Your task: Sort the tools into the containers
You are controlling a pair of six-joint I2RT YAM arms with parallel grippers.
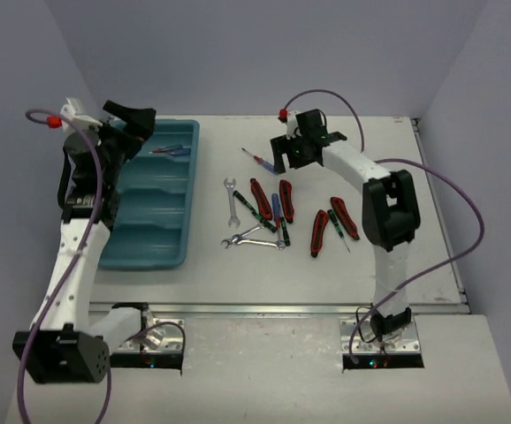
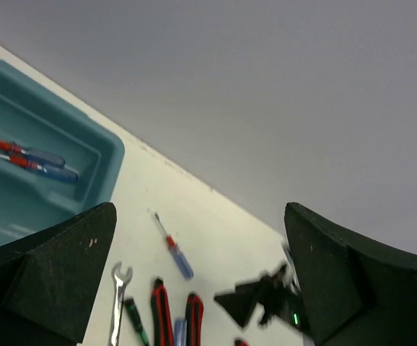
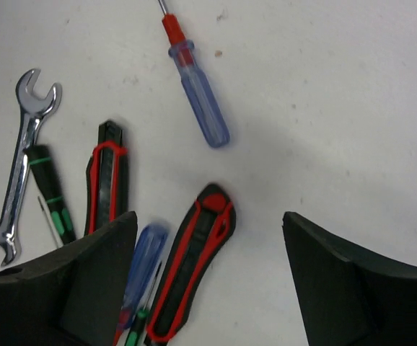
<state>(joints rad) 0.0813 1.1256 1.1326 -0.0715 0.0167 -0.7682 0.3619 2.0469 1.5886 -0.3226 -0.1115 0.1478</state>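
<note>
The teal tray point(image 1: 119, 249) lies at the left. Two blue-and-red screwdrivers point(image 1: 169, 150) lie in its far compartment, also in the left wrist view point(image 2: 35, 160). My left gripper point(image 1: 136, 119) is open and empty above the tray's far end point(image 2: 198, 216). My right gripper point(image 1: 286, 166) is open and empty above the tool pile point(image 3: 210, 216). Below it lie red-and-black utility knives point(image 3: 194, 274), a blue screwdriver point(image 3: 140, 274), a black-green screwdriver point(image 3: 50, 194), a silver wrench point(image 3: 21, 166) and a blue-and-red screwdriver point(image 3: 198, 94).
More wrenches point(image 1: 254, 238) and a second pair of red-and-black utility knives point(image 1: 331, 225) lie nearer the arms. The grey back wall stands just beyond the table's far edge. The right arm's cable point(image 1: 450, 190) loops over the right side.
</note>
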